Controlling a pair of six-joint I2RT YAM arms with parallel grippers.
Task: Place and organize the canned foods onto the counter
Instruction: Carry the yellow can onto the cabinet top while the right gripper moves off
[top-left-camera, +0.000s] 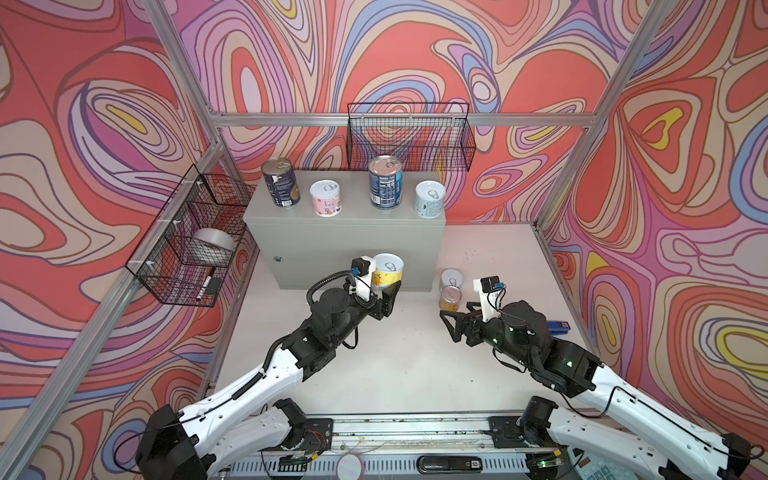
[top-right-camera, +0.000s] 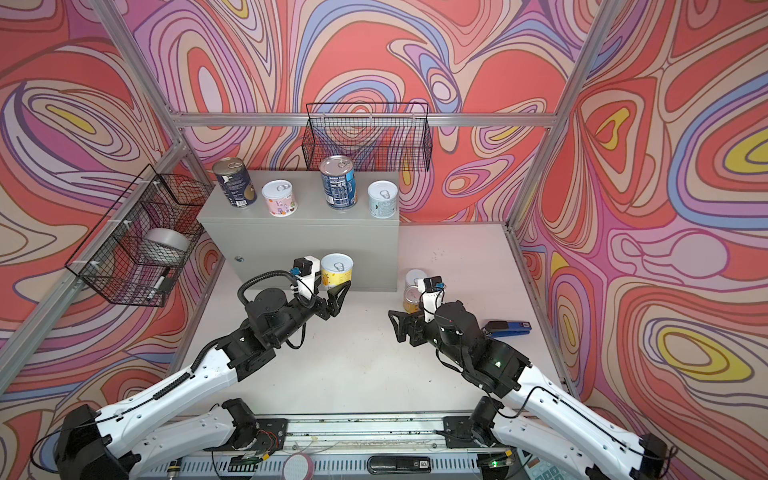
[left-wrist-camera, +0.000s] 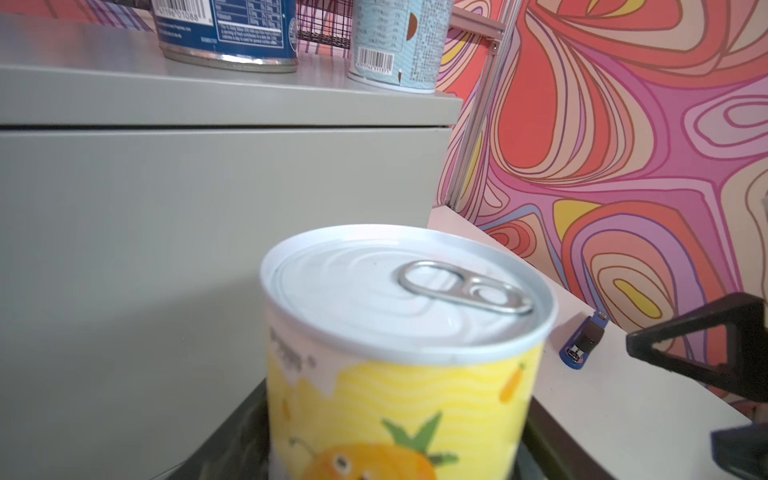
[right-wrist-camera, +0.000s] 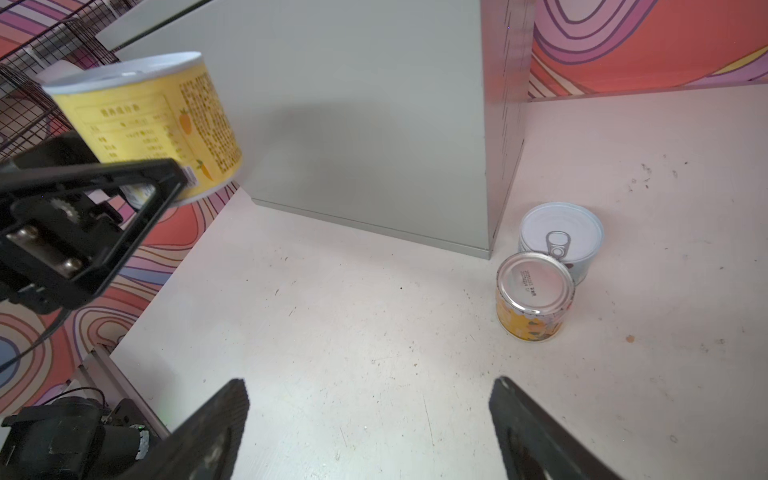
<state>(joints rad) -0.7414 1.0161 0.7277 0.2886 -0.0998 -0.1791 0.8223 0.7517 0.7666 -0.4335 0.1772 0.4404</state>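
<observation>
While the left gripper pinches the yellow can between its fingers, that can hangs upright above the white tabletop, before the front of the counter; on the counter top stand four cans in a row: dark blue can, pink can, second dark blue can, pale-blue can; right gripper hovers high over the tabletop, fingers spread wide and holding nothing; beside the counter's right corner an orange can, bottom end up, touches a white can.
</observation>
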